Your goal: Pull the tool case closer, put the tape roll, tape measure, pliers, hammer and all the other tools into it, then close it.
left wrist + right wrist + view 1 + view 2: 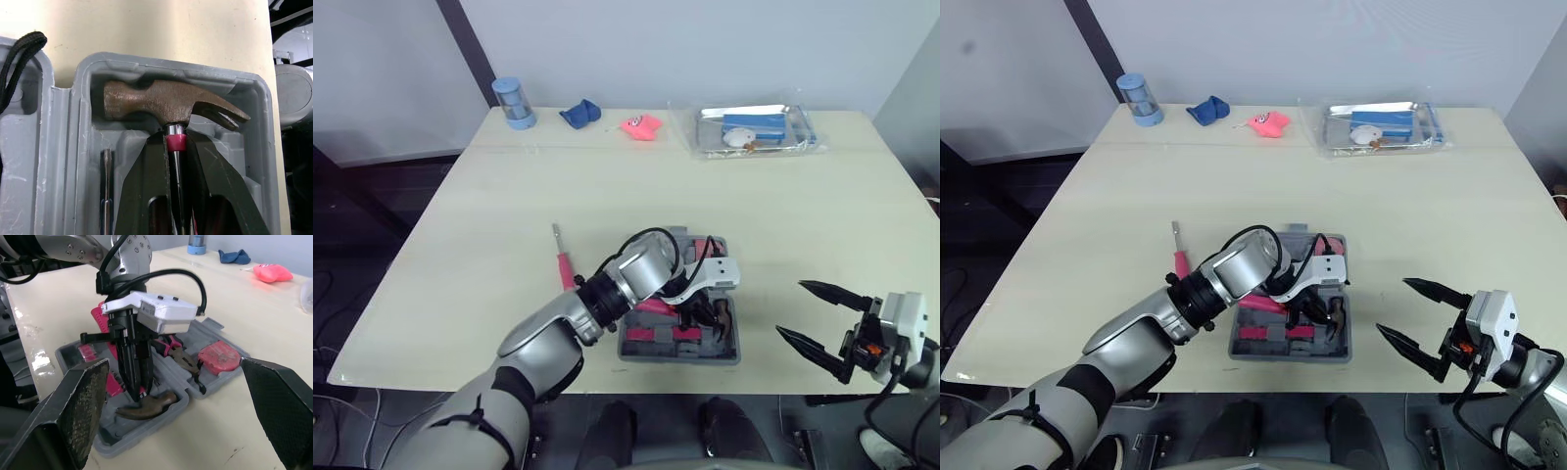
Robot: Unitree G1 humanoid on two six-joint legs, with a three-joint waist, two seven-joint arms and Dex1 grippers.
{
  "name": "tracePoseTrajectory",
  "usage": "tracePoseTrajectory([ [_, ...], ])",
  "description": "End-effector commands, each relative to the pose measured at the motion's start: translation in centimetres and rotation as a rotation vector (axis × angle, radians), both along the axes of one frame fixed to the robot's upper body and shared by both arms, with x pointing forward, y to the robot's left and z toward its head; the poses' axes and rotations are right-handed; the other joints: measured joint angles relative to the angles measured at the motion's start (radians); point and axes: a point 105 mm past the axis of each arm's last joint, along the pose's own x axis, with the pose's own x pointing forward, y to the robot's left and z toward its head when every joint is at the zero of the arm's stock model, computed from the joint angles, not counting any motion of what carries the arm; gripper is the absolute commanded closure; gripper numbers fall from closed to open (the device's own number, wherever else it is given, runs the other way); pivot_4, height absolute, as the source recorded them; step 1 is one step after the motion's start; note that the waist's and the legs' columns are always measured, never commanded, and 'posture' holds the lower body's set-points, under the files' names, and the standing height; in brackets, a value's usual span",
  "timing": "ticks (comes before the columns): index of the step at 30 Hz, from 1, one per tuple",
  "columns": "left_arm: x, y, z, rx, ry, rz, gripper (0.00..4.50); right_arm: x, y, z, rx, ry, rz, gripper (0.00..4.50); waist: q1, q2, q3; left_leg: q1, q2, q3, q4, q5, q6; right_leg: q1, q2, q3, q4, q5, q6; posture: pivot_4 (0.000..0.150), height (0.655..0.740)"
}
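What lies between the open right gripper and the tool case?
Nothing lies there: only bare table separates the right gripper from the tool case, as the left eye view and the right wrist view both show.

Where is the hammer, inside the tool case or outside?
Inside: the hammer lies in a moulded slot of the tool case, left end effector shut on its neck.

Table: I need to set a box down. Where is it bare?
Bare: the band of table between the far row (blue canister, blue cloth, pink toy, clear packet) and the tool case, and the stretch left of the screwdriver. Crowded: the tool case, where the left gripper holds the hammer; the open right gripper flanks it.
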Motion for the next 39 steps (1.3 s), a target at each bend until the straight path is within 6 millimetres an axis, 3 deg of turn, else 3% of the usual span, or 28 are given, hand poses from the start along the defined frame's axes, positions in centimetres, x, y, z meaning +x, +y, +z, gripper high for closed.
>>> tracePoseTrajectory([
  [1, 0.7, -0.2, 0.0, 0.014, -0.059, 0.012, 4.48, -0.3, 0.0, 0.7, -0.036, -0.042, 0.023, 0.0, 0.0, 0.0, 0.0, 0.0, 0.0, 0.0, 0.0, 0.0, 0.0, 0.0, 0.0, 0.0, 0.0, 0.0, 0.0, 0.15, 0.74],
  [9, 0.6, -0.3, 0.1, 0.009, -0.062, 0.002, 0.71, -0.3, 0.1, 0.7, -0.028, -0.044, 0.026, 0.0, 0.002, 0.0, 0.0, 0.002, 0.0, 0.0, 0.001, 0.0, 0.0, 0.003, 0.0, 0.0, 0.0, 0.0, 0.0, 0.15, 0.74],
  [11, 0.5, -0.4, 0.3, 0.005, -0.065, -0.004, 0.02, -0.3, 0.1, 0.7, -0.027, -0.044, 0.025, 0.0, 0.001, 0.0, 0.0, 0.004, 0.0, 0.0, 0.001, 0.0, 0.0, 0.005, 0.0, 0.0, 0.0, 0.0, 0.0, 0.15, 0.74],
  [15, 0.5, -0.5, 0.7, -0.005, -0.08, -0.017, 0.02, -0.3, 0.0, 0.7, -0.026, -0.045, 0.024, 0.0, -0.003, 0.0, 0.0, 0.004, 0.0, 0.0, 0.001, 0.0, 0.0, 0.005, 0.0, 0.0, 0.0, 0.0, 0.0, 0.15, 0.74],
  [23, 0.2, -0.7, 3.6, -0.076, -0.091, -0.05, 0.02, -0.4, 0.2, 0.7, -0.017, -0.048, 0.022, 0.0, -0.003, 0.0, 0.0, 0.003, 0.0, -0.001, 0.001, 0.0, 0.0, 0.005, 0.0, 0.0, 0.0, 0.0, 0.0, 0.15, 0.74],
  [31, 1.6, 1.5, 7.4, -0.225, -0.095, -0.03, 0.02, -0.1, 0.3, 0.6, -0.01, -0.051, 0.02, 0.0, -0.004, 0.0, 0.0, 0.003, 0.0, -0.001, 0.001, 0.0, 0.0, 0.005, 0.0, 0.0, -0.001, 0.0, 0.0, 0.15, 0.74],
  [35, 2.6, 2.8, 9.4, -0.415, -0.118, -0.028, 0.02, 0.0, 0.4, 0.5, -0.003, -0.052, 0.02, 0.0, -0.004, 0.0, 0.0, 0.003, 0.0, -0.001, 0.001, 0.0, 0.0, 0.004, 0.0, -0.001, -0.001, 0.0, 0.001, 0.15, 0.74],
  [39, 3.2, 3.9, 9.4, -0.533, -0.142, -0.008, 0.02, 0.1, 0.5, 0.5, 0.0, -0.055, 0.022, 0.0, -0.003, 0.0, 0.0, 0.003, 0.0, -0.001, 0.001, 0.0, 0.0, 0.004, 0.0, -0.001, -0.001, 0.0, 0.0, 0.15, 0.74],
])
